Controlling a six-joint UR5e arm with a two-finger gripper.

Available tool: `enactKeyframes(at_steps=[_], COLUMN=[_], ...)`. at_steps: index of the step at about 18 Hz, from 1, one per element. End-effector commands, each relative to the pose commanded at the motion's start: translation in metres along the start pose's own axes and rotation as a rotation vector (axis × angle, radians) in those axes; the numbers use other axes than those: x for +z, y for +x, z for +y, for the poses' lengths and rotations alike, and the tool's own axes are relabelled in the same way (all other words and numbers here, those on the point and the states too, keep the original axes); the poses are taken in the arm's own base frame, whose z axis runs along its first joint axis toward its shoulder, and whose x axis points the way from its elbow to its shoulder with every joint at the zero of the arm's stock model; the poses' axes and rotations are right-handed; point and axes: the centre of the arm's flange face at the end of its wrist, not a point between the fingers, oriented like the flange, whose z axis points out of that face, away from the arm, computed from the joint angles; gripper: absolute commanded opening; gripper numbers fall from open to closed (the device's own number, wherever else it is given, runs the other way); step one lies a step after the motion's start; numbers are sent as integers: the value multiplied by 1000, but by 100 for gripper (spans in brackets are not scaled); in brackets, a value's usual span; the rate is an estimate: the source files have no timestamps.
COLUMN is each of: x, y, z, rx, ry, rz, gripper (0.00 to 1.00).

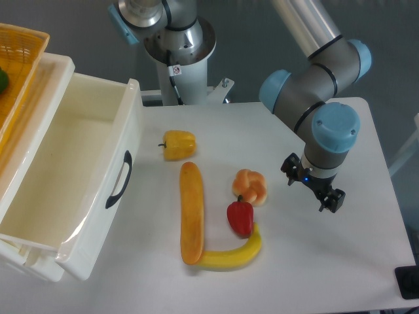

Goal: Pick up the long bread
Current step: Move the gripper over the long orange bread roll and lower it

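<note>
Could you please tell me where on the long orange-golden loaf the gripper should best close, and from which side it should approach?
Probably from above, across the middle of the long orange-golden bread loaf. It lies flat and narrow, so the jaws can span its width. Its lower end touches the curved yellow banana; mid-length is clear. The two-finger gripper stands off to its right.

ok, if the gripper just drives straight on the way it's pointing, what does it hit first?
Probably bare table. The gripper seems to point down, right of the knotted bun and long bread; nothing under it, though depth is unclear.
</note>
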Motion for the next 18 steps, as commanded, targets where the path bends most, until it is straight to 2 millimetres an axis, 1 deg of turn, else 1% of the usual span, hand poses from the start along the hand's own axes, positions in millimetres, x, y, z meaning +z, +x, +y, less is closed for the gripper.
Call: enactKeyframes(at_steps=[3, 4, 5, 7, 8, 10, 11, 12, 14, 16, 18], x=[-3, -5, -6, -10, -13, -20, -24, -26, -23, -25, -31], y=[-1, 0, 3, 10, 13, 19, 25, 32, 45, 61, 70], z=[0, -2, -8, -22, -26, -36, -46, -62, -86, -112, -128], rx=[-34, -71, -110, -260, -350, -448, -444, -427, -441, -456, -489], ry=[10, 12, 17, 74, 119, 181, 186, 188, 180, 175, 183], rz=[-5, -8, -7, 6, 21, 42, 41, 41, 58, 67, 70], gripper=[100, 100, 100, 100, 100, 100, 100, 100, 100, 100, 100])
